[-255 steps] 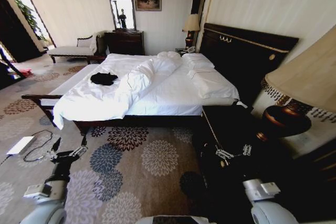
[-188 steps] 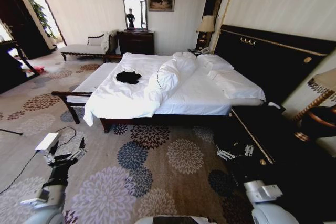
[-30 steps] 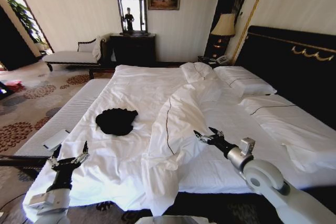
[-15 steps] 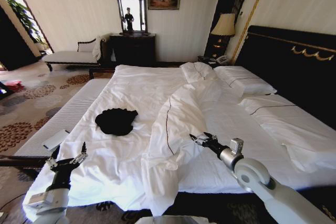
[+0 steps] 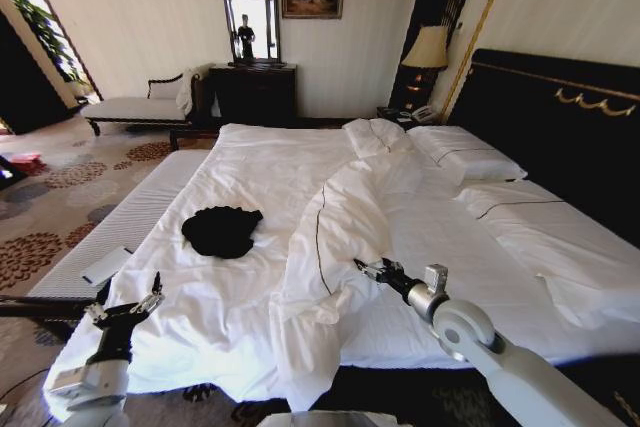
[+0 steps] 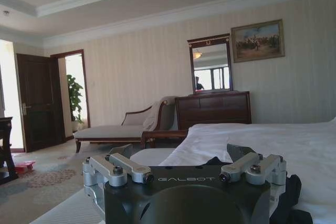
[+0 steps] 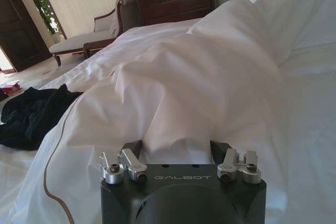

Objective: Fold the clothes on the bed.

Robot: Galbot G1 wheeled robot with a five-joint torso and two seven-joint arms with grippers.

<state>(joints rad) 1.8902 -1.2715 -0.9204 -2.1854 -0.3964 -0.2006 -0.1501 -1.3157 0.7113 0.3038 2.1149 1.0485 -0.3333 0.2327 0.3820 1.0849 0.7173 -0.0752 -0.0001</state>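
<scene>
The clothes point(image 5: 222, 230), a crumpled black T-shirt, lie on the white sheet of the bed point(image 5: 270, 162), on its left half. My left gripper point(image 5: 125, 307) is open near the bed's front left corner, short of the shirt. In the left wrist view the clothes point(image 6: 287, 199) show dark just past the open left gripper point(image 6: 181, 156). My right gripper point(image 5: 372, 269) is open at the bunched white duvet point(image 5: 335, 217), right of the shirt. The right wrist view has the right gripper point(image 7: 177, 148) with its fingers on either side of a duvet fold point(image 7: 178, 93), and the clothes point(image 7: 31, 116) lie off to one side.
A ribbed grey-white bench point(image 5: 125, 217) runs along the bed's left side with a white flat device point(image 5: 105, 265) on it. Pillows point(image 5: 465, 152) and a dark headboard point(image 5: 560, 117) are on the right. A chaise point(image 5: 140, 105), dresser point(image 5: 255, 92) and lamp point(image 5: 428, 47) stand at the far wall.
Over the earliest frames the camera came up to the bed. In the last second my right gripper slid left to the duvet ridge; the left gripper dipped slightly.
</scene>
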